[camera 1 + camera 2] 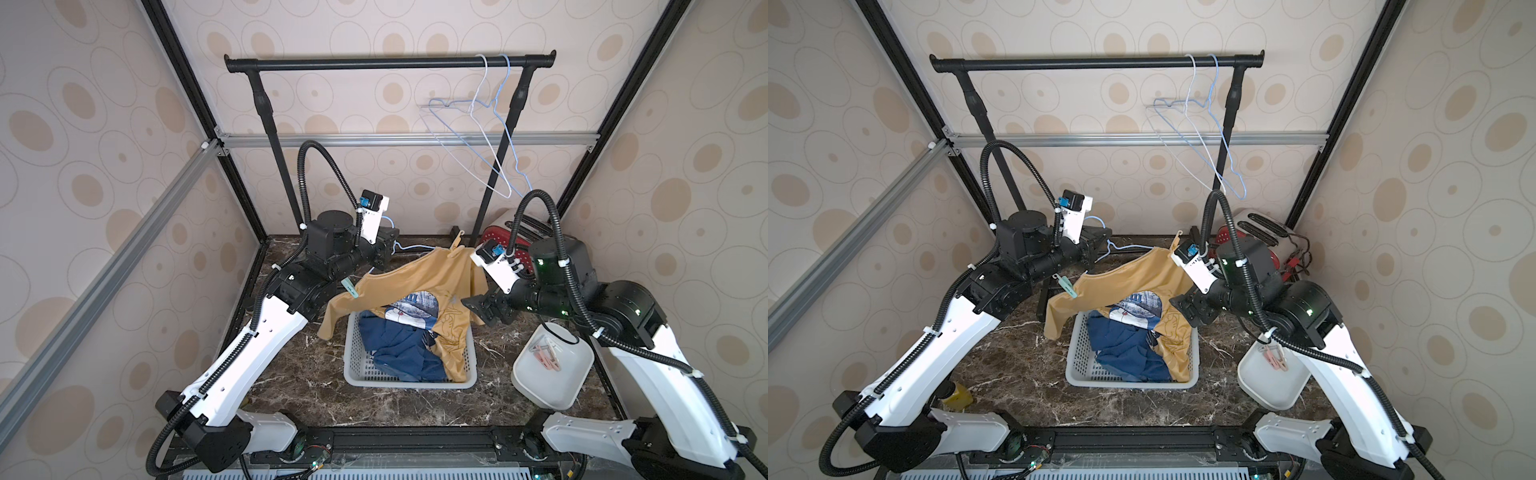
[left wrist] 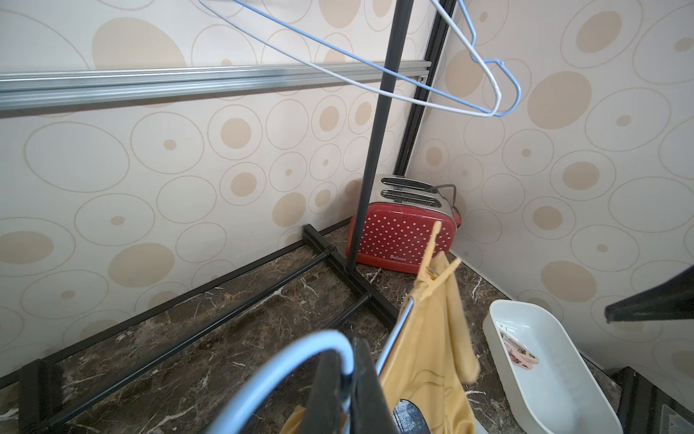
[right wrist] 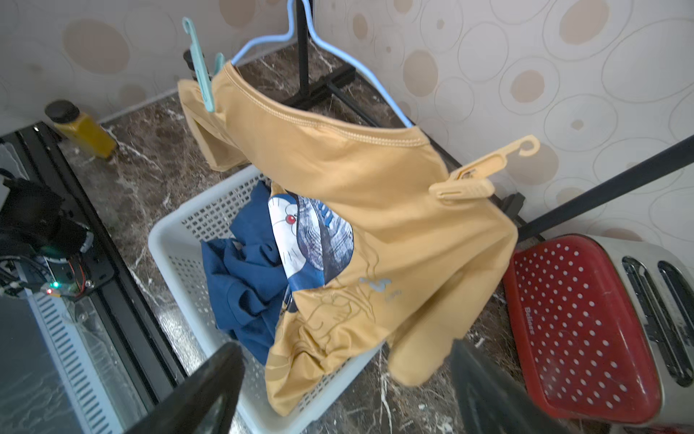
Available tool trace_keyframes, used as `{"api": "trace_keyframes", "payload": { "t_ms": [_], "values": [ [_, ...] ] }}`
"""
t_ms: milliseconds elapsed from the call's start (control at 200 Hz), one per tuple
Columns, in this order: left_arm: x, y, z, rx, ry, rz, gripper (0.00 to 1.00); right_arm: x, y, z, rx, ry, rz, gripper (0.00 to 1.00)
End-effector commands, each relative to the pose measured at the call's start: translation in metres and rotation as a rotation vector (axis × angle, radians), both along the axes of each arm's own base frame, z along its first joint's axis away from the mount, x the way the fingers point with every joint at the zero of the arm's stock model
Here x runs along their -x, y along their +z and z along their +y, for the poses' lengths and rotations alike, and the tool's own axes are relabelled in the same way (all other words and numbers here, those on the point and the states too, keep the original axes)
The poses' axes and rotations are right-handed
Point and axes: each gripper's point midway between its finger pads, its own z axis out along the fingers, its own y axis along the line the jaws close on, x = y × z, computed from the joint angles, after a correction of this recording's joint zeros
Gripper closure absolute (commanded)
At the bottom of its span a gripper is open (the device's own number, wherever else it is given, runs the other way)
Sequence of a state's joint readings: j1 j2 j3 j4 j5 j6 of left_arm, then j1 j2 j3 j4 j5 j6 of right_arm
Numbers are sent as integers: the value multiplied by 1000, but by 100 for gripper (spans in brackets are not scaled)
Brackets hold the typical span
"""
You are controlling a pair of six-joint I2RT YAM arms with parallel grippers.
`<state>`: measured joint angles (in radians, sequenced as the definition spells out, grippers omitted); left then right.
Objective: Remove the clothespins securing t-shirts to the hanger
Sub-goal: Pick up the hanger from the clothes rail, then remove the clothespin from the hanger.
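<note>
In a top view the mustard t-shirt (image 1: 415,274) hangs over the basket (image 1: 407,384). The teal clothespin (image 1: 349,287) sits by the left arm and the yellow clothespin (image 1: 456,243) nearer the right arm.

Left wrist view: the left jaws clamp the blue hanger (image 2: 330,340).

Right wrist view: the right jaws stand open and empty. The yellow clothespin (image 3: 473,180) lies ahead, beyond the sleeve, its long axis slanting away.

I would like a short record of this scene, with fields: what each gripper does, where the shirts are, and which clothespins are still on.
left gripper: jaws shut on the blue hanger, at its hook
right gripper: jaws open, empty, beside the yellow t-shirt
yellow t-shirt: on the blue hanger, lower part in the basket
pins still on: teal clothespin, yellow clothespin, one per shoulder
basket: blue t-shirts
white tub: pinkish clothespins
</note>
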<state>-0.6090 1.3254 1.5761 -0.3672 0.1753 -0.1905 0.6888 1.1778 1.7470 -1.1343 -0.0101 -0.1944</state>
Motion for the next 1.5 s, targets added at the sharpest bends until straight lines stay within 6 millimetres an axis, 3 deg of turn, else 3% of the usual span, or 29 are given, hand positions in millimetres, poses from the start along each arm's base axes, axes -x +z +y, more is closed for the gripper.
{"api": "trace_keyframes", "payload": {
  "t_ms": [0, 135, 255, 516, 676, 921, 1202, 1497],
  "values": [
    [10, 30, 2, 52, -25, -82, 98, 14, -14, -23, 152, 21, 51, 10],
    [17, 33, -3, 47, -76, -94, 100, 13, 1, -30, 184, 55, 1, 9],
    [36, 38, -12, 13, -191, -128, 100, 16, 15, -33, 219, 115, -82, 9],
    [77, 32, -11, -72, -352, -215, 100, 28, 22, -51, 370, 232, -271, 9],
    [92, 29, -11, -77, -406, -258, 100, 37, 7, -48, 403, 311, -200, 9],
    [108, 17, -9, -95, -459, -277, 100, 20, -14, -37, 461, 346, -164, 9],
    [110, 10, -10, -92, -469, -270, 100, 10, -26, -7, 401, 416, -74, 10],
    [111, 6, -10, -82, -469, -259, 100, 9, -48, 4, 386, 449, 7, 18]
  ]
}}
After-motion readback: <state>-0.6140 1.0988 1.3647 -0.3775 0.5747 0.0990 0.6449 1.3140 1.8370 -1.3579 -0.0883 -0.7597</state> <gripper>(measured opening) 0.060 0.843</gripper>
